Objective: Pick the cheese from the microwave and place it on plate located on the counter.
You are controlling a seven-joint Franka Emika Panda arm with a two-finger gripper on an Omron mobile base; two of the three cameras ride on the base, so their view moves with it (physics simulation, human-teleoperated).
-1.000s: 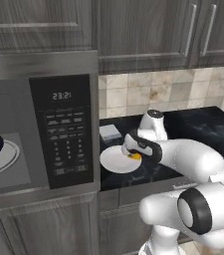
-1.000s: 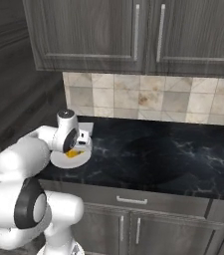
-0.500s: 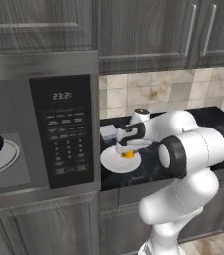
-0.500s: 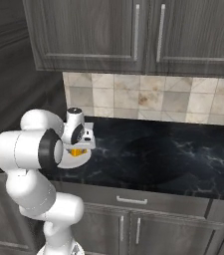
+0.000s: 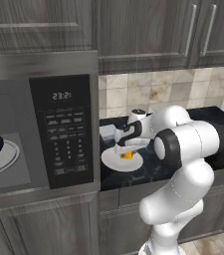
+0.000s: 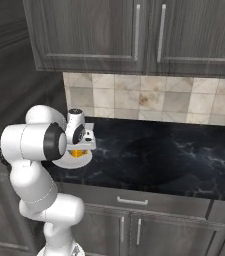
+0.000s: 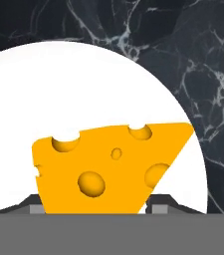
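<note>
- A white robot arm's two-finger gripper (image 5: 125, 149) hangs low over the plain white round plate (image 5: 112, 163) on the dark glossy stone worktop (image 6: 174, 160), just right of the large built-in microwave (image 5: 39, 134) with its black keypad panel.
- The small yellow-orange holed cheese wedge (image 7: 108, 167) sits between the two dark fingers (image 7: 159, 205), over the plate's white face and toward its edge in the hand view; the same wedge shows orange under the hand in the right base view (image 6: 75, 153).
- The fingers flank the wedge closely at either side, but whether they are clamped on it or have let go cannot be told from these pictures; nor can it be told whether the cheese touches the plate.
- The step in hand looks to be the placing itself, with the task near its end.
- The next move likely calls for spreading the fingers, if they are not already parted, then lifting straight up so the wedge is not dragged off the plate's rim.
</note>
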